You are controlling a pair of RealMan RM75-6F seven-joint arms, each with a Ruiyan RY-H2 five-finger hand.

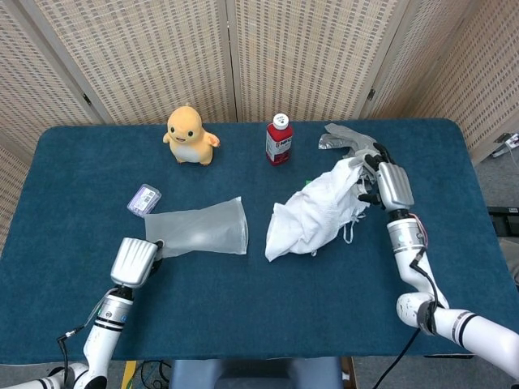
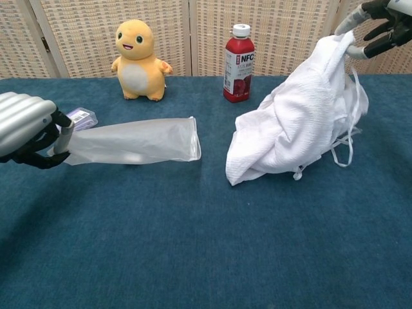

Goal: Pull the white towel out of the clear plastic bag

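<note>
- Head view shows the white towel (image 1: 315, 213) fully clear of the clear plastic bag (image 1: 199, 231); it lies at about 3 o'clock from the bag, a strip of blue tabletop (image 1: 340, 308) between them.
- My right hand (image 1: 381, 180) pinches the towel's upper corner at its 1 o'clock end, lifting it into a peak while the rest slumps on the tabletop.
- My left hand (image 2: 29, 129) is clamped on the bag's closed end at 9 o'clock; its open mouth faces the towel.
- I judge the towel soft, light and limp, with a crinkled weave that grips well; loose strings dangle near my right hand, so a bunched fold is the safer hold.
- I reckon the bag is thin, slick, nearly weightless film, lying flat and collapsed.
</note>
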